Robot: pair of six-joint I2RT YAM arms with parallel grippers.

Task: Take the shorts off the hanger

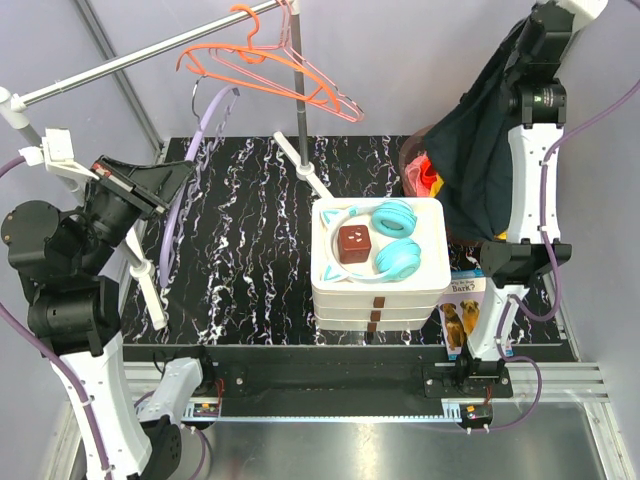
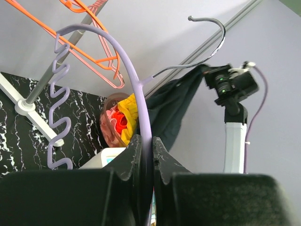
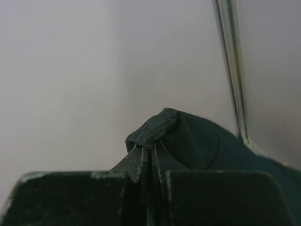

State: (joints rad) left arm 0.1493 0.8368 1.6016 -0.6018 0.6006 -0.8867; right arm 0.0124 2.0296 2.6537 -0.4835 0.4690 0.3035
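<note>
The left gripper (image 2: 146, 150) is clenched on the lower arm of the lavender plastic hanger with a metal hook (image 2: 144, 108). The right gripper (image 3: 146, 153) grasps a fold of the dark fabric shorts (image 1: 478, 150). The shorts hang raised at the right, apart from the hanger.

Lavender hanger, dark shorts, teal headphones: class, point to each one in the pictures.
lavender hanger (image 2: 144, 108), left wrist view, curved arm below the metal hook.
dark shorts (image 1: 478, 150), top external view, middle of the hanging cloth.
teal headphones (image 1: 399, 259), top external view, nearer ear cup.
</note>
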